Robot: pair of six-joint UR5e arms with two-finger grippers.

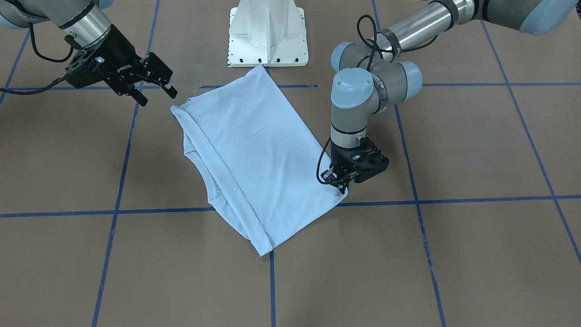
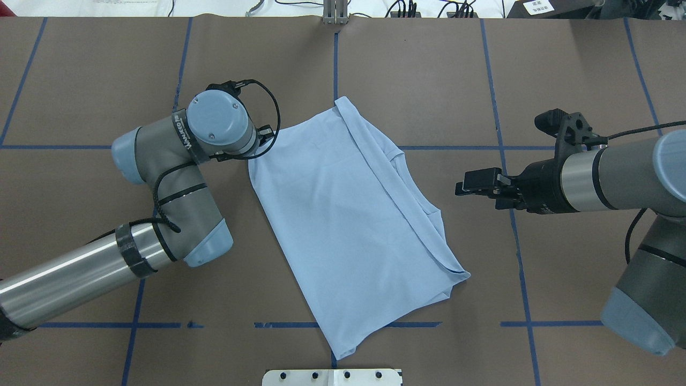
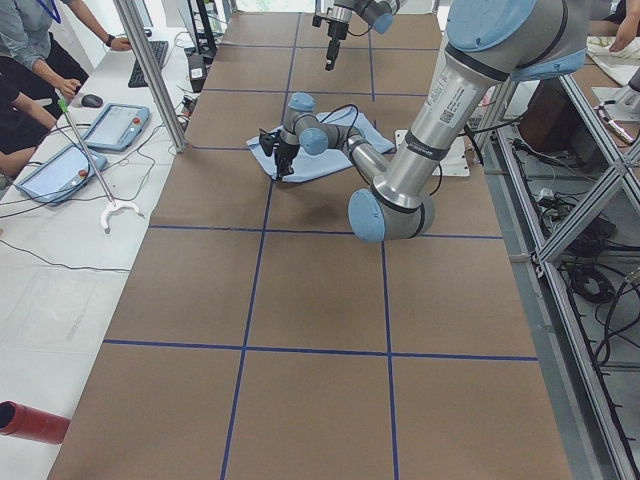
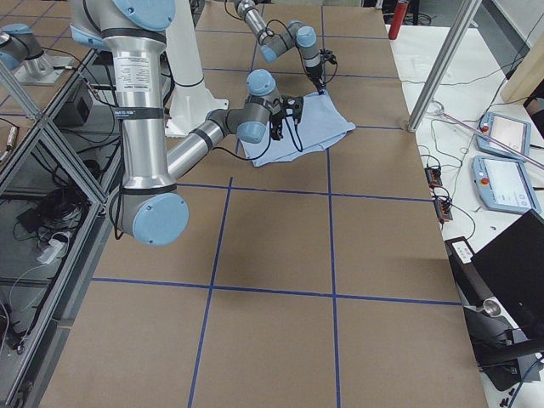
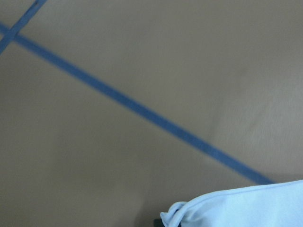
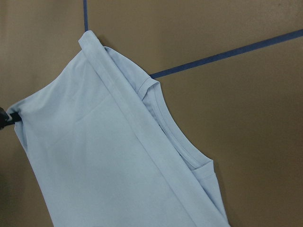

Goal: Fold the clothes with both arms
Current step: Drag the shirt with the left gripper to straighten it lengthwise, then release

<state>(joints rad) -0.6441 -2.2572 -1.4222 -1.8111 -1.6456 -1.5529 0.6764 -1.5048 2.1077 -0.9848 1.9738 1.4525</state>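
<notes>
Two arms over the table (image 2: 429,69), doing different jobs. Left arm (image 2: 171,177) comes in from the near left, folds at the elbow, and its wrist points straight down over the T-shirt's far-left corner. Left gripper (image 1: 341,187) is clamped on that corner. The left wrist view shows the fabric corner (image 5: 177,217) bunched at the bottom edge of the picture, and the right wrist view shows a dark fingertip (image 6: 4,116) at the same corner. Right arm (image 2: 616,171) reaches in from the right with its wrist pointing steeply down. Right gripper (image 1: 156,93) is aimed mostly down, tilted toward the shirt, fingers spread, holding nothing, apart from the cloth and above the table. T-shirt (image 2: 343,225) is light blue, folded into a long rectangle, and lies flat mid-table across the blue tape lines (image 2: 485,80). Its long axis runs diagonally, far-left to near-right in the overhead view. One short end is close to the white pedestal base (image 1: 268,36). The neckline (image 6: 177,137) sits on the long edge facing the right gripper, with a folded-over band of fabric running along that edge.
</notes>
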